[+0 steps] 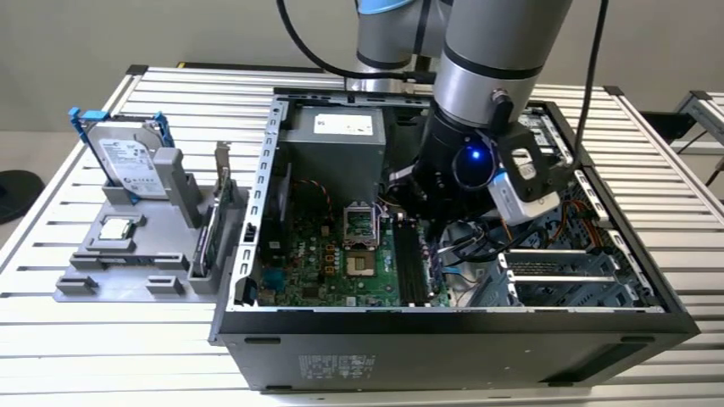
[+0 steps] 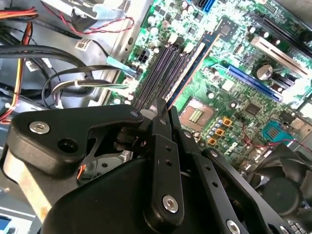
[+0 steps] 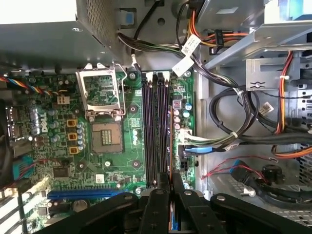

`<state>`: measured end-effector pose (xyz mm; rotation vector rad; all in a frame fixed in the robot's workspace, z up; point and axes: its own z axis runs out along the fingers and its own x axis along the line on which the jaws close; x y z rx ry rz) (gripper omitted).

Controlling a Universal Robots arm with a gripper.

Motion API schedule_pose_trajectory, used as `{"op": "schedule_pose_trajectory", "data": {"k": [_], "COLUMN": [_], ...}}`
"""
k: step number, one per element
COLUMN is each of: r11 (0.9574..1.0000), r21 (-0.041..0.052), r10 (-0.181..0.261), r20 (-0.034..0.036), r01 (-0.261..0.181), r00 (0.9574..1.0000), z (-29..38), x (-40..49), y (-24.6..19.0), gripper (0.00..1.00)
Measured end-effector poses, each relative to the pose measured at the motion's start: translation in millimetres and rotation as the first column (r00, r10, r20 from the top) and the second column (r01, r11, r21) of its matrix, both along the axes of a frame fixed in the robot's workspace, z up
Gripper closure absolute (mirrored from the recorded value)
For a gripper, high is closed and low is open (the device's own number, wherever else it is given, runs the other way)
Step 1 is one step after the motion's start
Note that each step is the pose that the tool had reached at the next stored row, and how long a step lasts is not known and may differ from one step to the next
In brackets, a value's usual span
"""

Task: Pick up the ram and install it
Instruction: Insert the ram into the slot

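My gripper [image 1: 416,212] reaches down inside the open computer case [image 1: 453,326], over the motherboard's memory slots [image 1: 409,263]. In both wrist views the black fingers [image 3: 162,192] are drawn together on a thin dark stick seen edge-on, the ram [image 3: 169,136]. It runs lengthwise from the gripper [image 3: 170,179] along the outermost of the black slots [image 3: 153,131]. In the second wrist view the ram [image 2: 195,68] shows as a narrow dark strip with a blue edge, leading away from the gripper [image 2: 161,105]. Whether it sits in the slot or just above it I cannot tell.
A grey fixture [image 1: 85,284] at the exterior view's left holds a hard drive [image 1: 127,157], a square silver chip [image 1: 117,227] and an upright card [image 1: 209,233]. Inside the case are the power supply [image 1: 334,136], the open processor socket [image 3: 105,136] and cable bundles [image 3: 234,122] beside the slots.
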<state>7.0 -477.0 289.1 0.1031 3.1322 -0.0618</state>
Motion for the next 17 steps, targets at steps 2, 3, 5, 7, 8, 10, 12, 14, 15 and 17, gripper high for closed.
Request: {"op": "schedule_pose_trajectory", "data": {"k": [2,3,5,7,8,10,12,14,15,17], "r11": [1.0,1.0,1.0,0.9999,0.9999,0.9999,0.9999,0.9999,0.9999,0.9999], "r21": [0.0017,0.0026,0.006,0.01,0.0102,0.0103,0.0102,0.0101,0.0102,0.0103], "r10": [0.002,0.003,0.003,0.004,0.004,0.005,0.005,0.005,0.005,0.005], "r20": [-0.0001,-0.0001,-0.0001,0.0001,0.0,0.0,-0.0001,-0.0001,-0.0001,0.0], "r01": [-0.002,-0.003,-0.003,-0.004,-0.004,-0.005,-0.005,-0.005,-0.005,-0.005], "r00": [1.0,1.0,1.0,1.0,1.0,1.0,1.0,1.0,1.0,1.0], "z": [-1.9,-2.8,-4.7,-7.2,-8.0,-9.6,-10.0,-10.0,-10.1,-10.4], "x": [0.1,0.1,0.1,0.1,0.1,0.1,0.1,0.1,0.1,0.1], "y": [0.3,0.4,0.5,0.5,0.5,0.6,0.5,0.5,0.5,0.5], "gripper": [1.0,1.0,1.0,1.0,1.0,1.0,1.0,1.0,1.0,1.0]}}
